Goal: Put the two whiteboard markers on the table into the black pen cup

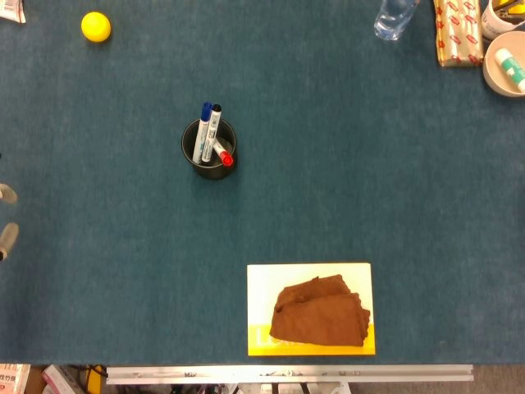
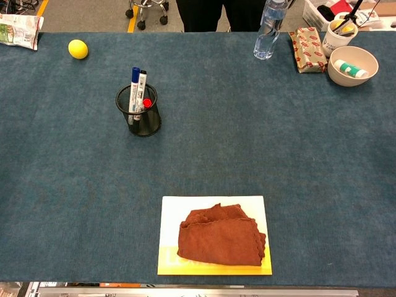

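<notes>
The bench was covered edge to edge in dark blue felt, with grey floor and chair castors visible beyond its far side. A yellow-and-white board lay near the front edge, right of centre, with a folded brown cloth on it. At the far right stood a clear water bottle, a patterned packet and a beige bowl. The black pen cup stood left of centre, upright, holding the blue-capped marker and the black-capped marker side by side, plus a red-capped marker sitting lower. A yellow ball lay at the far left. Only fingertips of the left hand showed at the left margin of the head view, holding nothing visible; its degree of opening could not be determined. The right hand was out of sight.
</notes>
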